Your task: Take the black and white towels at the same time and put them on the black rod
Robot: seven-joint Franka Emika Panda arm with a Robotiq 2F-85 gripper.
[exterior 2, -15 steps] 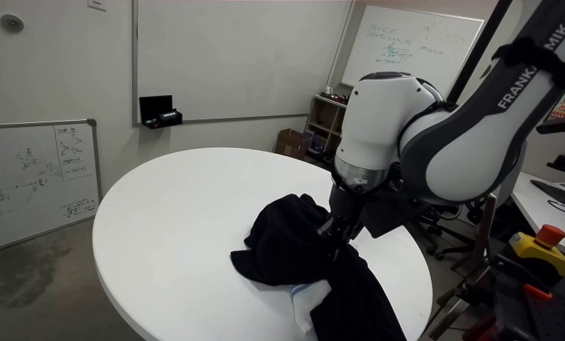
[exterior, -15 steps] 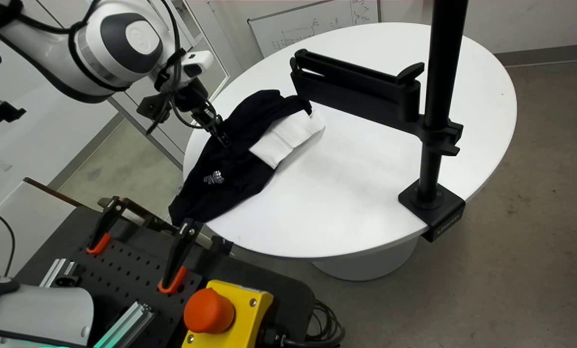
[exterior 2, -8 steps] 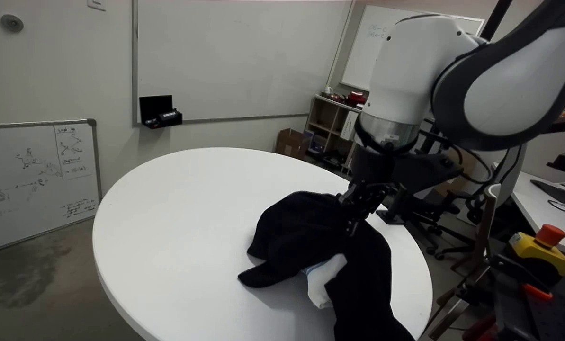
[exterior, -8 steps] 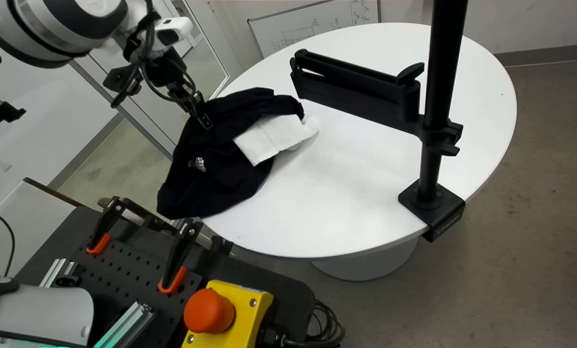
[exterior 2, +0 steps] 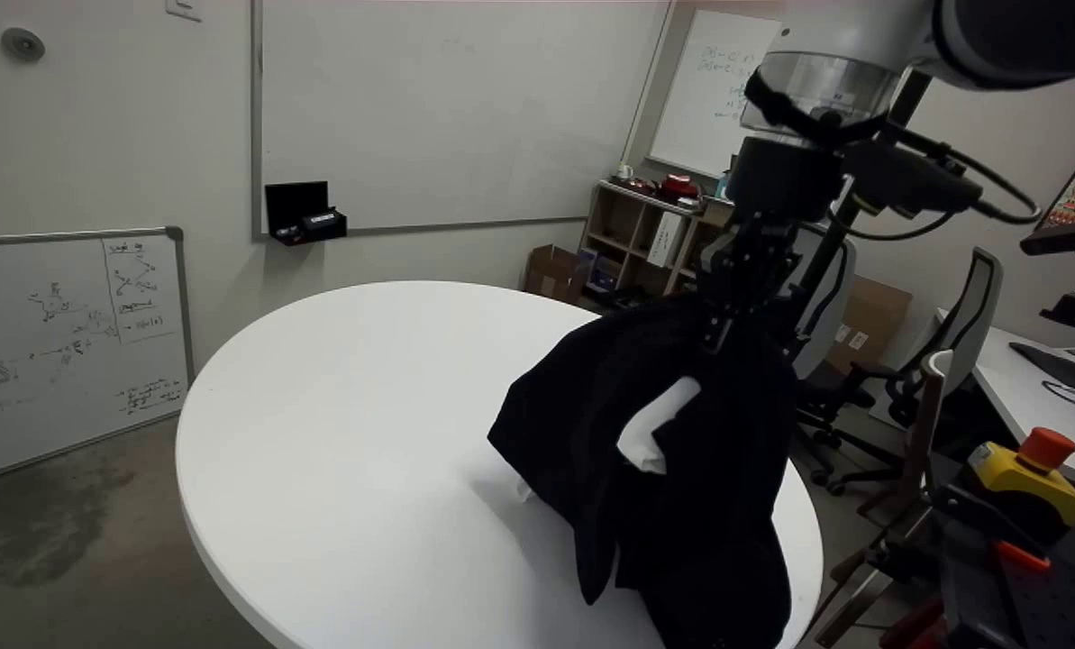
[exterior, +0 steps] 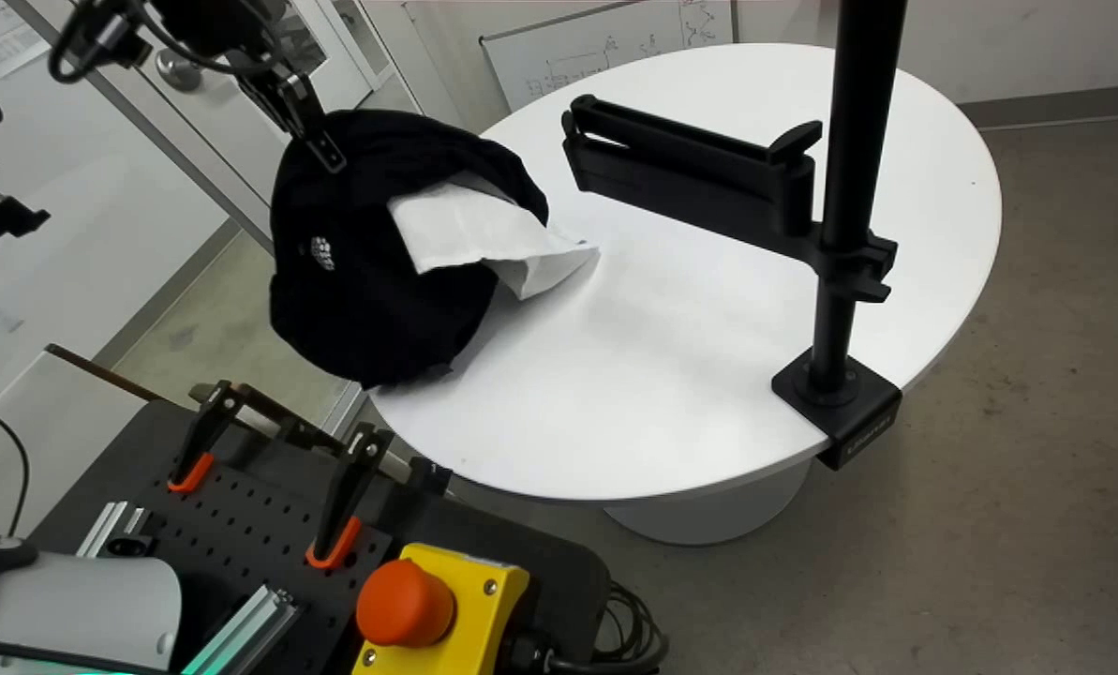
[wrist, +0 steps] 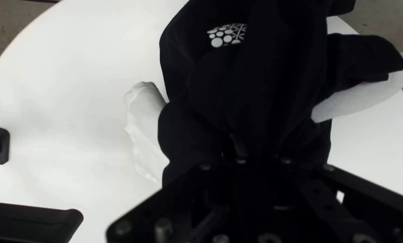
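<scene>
My gripper (exterior: 327, 155) is shut on the upper part of the black towel (exterior: 371, 300) and holds it raised above the table's edge. It also shows in an exterior view (exterior 2: 717, 332) and the wrist view (wrist: 252, 152). The white towel (exterior: 465, 230) hangs in the black towel's folds, partly lifted with it. Its ends stick out on both sides in the wrist view (wrist: 147, 128). Whether the fingers pinch the white towel directly is hidden. The black rod (exterior: 680, 173) juts over the table, to the right of the towels in that exterior view, apart from them.
The rod's upright pole (exterior: 835, 319) is clamped by its base (exterior: 837, 394) to the edge of the round white table (exterior: 652, 403). A yellow box with a red button (exterior: 446, 609) and orange-tipped clamps (exterior: 338, 506) are on the dark stand beside the table. Chairs (exterior 2: 942, 333) stand behind.
My gripper has moved almost straight up. The black towel has risen with it and hangs in folds, and the white towel has partly lifted too.
</scene>
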